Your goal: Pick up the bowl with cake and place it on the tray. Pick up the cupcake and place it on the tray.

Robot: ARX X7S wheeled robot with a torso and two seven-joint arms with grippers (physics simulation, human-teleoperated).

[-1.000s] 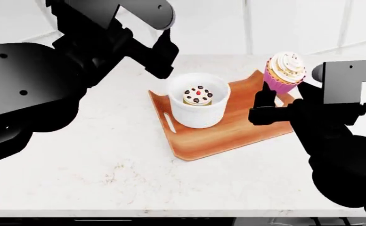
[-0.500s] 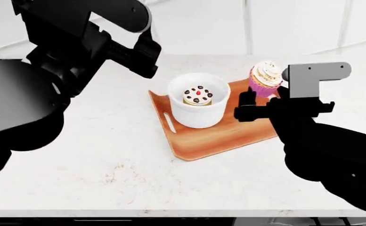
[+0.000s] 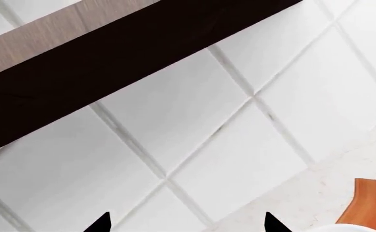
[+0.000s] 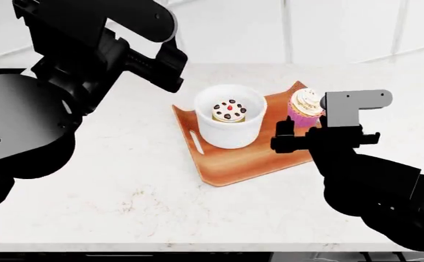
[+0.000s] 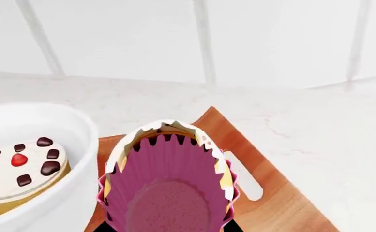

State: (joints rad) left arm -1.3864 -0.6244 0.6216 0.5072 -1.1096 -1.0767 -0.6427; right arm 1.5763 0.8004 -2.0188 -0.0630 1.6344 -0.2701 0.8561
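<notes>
**Right gripper carries cupcake over the tray's right end**

Right gripper (image 4: 293, 131) pinches the cupcake (image 4: 304, 107) by its pink wrapper, holding it above the right end of the tray (image 4: 248, 158), close to the upturned edge. In the right wrist view the wrapper's underside faces the camera, so the cupcake looks tilted and not yet set down. Released like this, it could topple onto its side, or catch the raised end and roll off onto the counter (image 4: 124, 185). Moved too far left, it could knock the bowl (image 4: 230, 123), which stands just beside it.

The bowl sits on the tray's left half, upright, with the cake (image 4: 229, 111) inside it. Otherwise the tray is bare.

Left gripper (image 4: 169, 68) hangs to the far left of the bowl, clear of it, fingers apart and empty.
</notes>
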